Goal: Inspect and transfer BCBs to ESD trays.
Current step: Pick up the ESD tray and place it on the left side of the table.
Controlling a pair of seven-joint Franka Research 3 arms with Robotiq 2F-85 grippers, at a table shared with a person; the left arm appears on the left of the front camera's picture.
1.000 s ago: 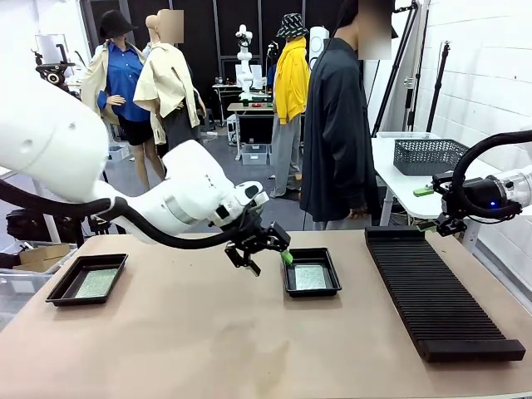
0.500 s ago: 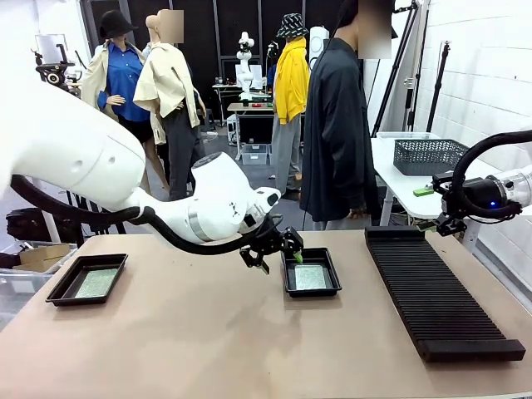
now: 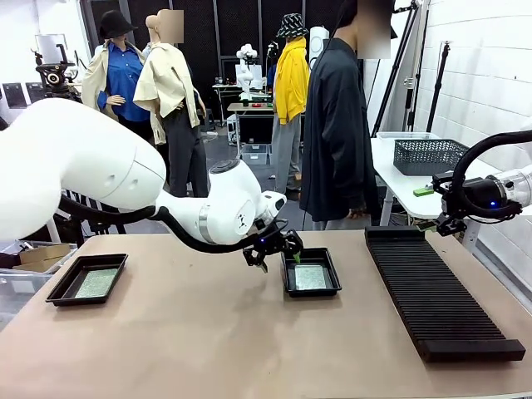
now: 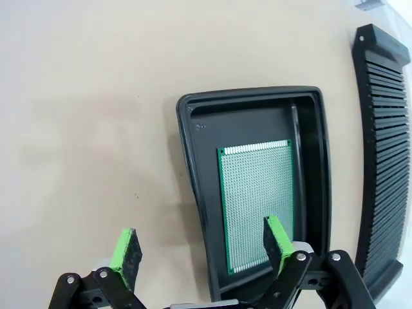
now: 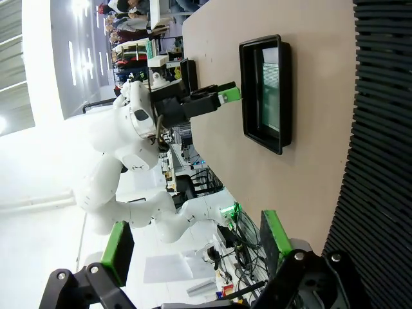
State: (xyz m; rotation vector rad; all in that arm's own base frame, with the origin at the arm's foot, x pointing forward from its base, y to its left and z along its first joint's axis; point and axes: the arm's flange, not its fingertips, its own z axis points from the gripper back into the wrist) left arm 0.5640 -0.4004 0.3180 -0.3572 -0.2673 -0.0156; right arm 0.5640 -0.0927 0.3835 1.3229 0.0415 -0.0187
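Note:
Two black ESD trays lie on the table. The left tray (image 3: 62, 287) holds a green BCB (image 3: 96, 283), and the middle tray (image 3: 288, 278) holds another BCB (image 3: 310, 277). My left gripper (image 3: 277, 249) hovers open and empty at the middle tray's left rim. In the left wrist view this gripper (image 4: 201, 248) straddles the tray's rim (image 4: 190, 129), one fingertip above the BCB (image 4: 257, 193) and the other above bare table. My right gripper (image 5: 196, 244) is open and empty, held high at the far right (image 3: 445, 218). From there it looks at the tray (image 5: 248, 90) and the left gripper (image 5: 222, 96).
A long black slotted rack (image 3: 436, 291) lies right of the middle tray, also seen in the left wrist view (image 4: 383, 161). A grey mesh basket (image 3: 428, 155) stands on a white side table. A person (image 3: 337, 125) stands at the far edge behind the tray.
My left arm has swung right and slightly farther across the table, carrying its open gripper up to the middle tray's left rim. The right arm has stayed still.

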